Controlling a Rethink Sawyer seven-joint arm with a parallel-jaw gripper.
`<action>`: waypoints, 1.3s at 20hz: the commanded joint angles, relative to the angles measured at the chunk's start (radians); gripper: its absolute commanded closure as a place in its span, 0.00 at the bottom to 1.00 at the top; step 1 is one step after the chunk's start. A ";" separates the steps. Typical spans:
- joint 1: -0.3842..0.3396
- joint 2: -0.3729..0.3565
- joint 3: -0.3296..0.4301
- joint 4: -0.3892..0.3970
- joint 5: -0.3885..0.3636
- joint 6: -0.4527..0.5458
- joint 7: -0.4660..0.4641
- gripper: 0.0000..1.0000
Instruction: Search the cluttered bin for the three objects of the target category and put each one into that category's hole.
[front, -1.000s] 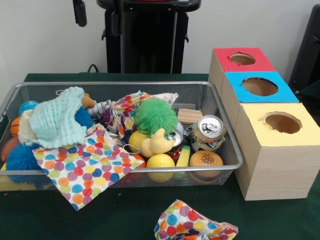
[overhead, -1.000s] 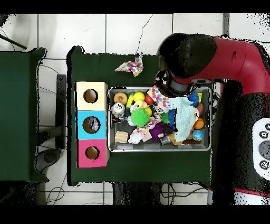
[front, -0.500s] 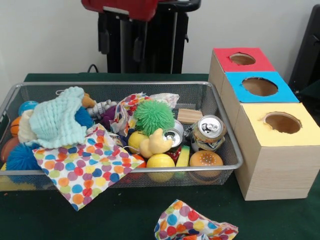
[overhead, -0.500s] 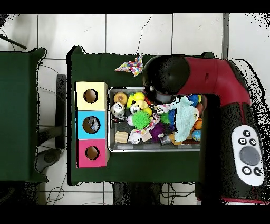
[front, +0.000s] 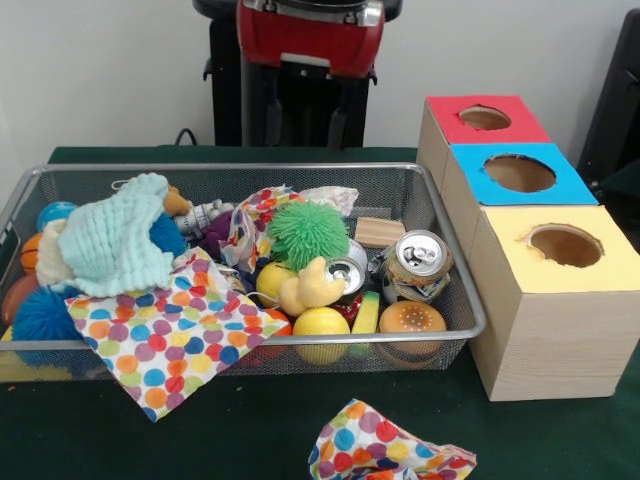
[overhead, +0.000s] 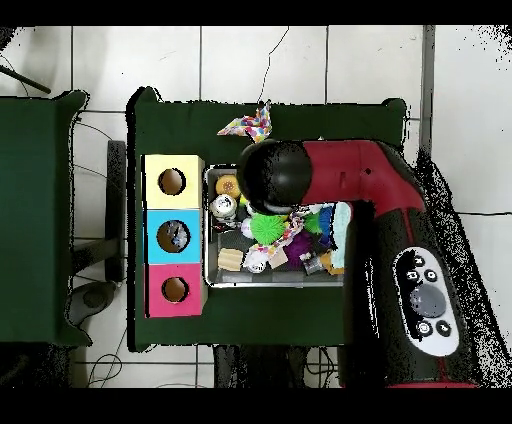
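Now, arm: red housing hangs at the top of the front view; in the overhead view the arm's black round end covers part of the front long side of the wire bin.
Gripper: dark against the black pedestal behind it; the jaws are apart, and nothing shows held in them.
Below the jaws: green fuzzy ball lies almost straight under, well apart from them, on top of the clutter.
Around the ball: yellow duck just in front of it, touching a tipped can; a second can stands upright beside that.
Front rim of bin: lemon and toy burger against the mesh.
Wood block: flat, behind the upright can.
Far side of bin from the boxes: mint cloth heaped over balls; dotted cloth draped over the rim; blue spiky ball in the corner.
Boxes: red box, blue box and yellow box in a row touching the bin's end, off to one side of the jaws, each with a round hole on top.
Table: another dotted cloth crumpled outside the bin.
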 joint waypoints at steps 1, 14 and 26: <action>0.038 0.001 -0.079 0.189 -0.087 -0.123 0.085 0.00; 0.074 0.033 -0.116 0.287 -0.095 -0.335 0.117 0.00; 0.156 0.077 -0.232 0.317 -0.166 -0.484 0.086 0.00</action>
